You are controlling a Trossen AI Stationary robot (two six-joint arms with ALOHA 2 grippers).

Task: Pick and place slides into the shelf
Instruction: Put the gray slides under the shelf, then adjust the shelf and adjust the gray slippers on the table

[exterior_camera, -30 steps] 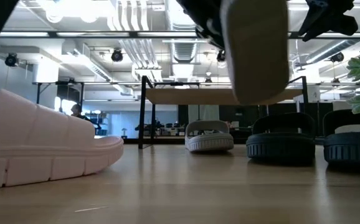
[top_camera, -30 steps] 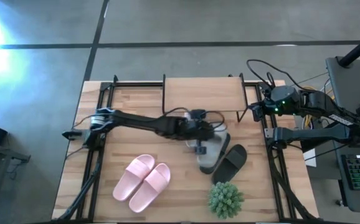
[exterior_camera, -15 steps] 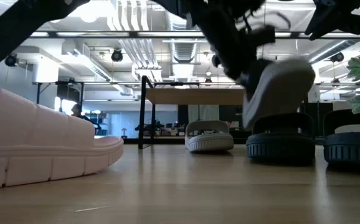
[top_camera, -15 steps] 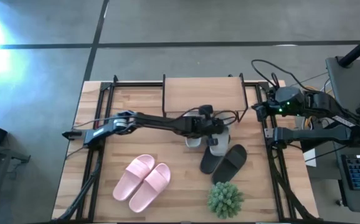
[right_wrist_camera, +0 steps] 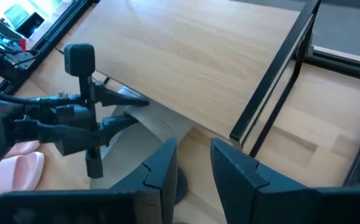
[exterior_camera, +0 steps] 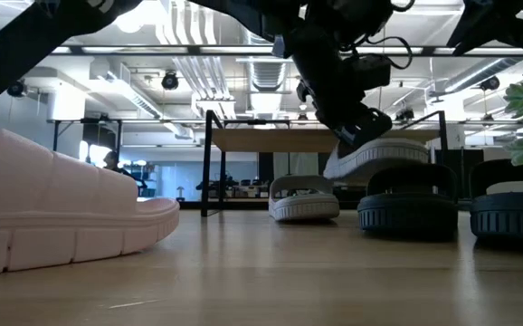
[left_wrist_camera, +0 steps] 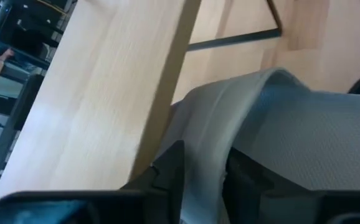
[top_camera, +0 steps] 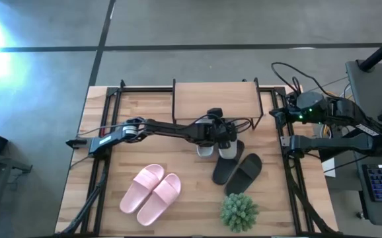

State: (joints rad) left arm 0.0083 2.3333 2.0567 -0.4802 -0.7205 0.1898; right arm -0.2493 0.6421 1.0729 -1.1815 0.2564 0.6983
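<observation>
Change: your left pincer, clamped on a grey slide, has swung it level beside its mate | slide hangs at shelf front, above worktop | right pincer idle, far right, fingers parted

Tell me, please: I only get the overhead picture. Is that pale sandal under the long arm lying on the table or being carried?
Observer: Carried. The low view shows the grey-white slide hanging clear of the table, its sole roughly level.
Operator: How is it held?
Observer: The left wrist view shows the left gripper with its fingers clamped on the slide.
Operator: And the other arm?
Observer: Its wrist view shows the right gripper with fingers open and empty, facing the shelf.
</observation>
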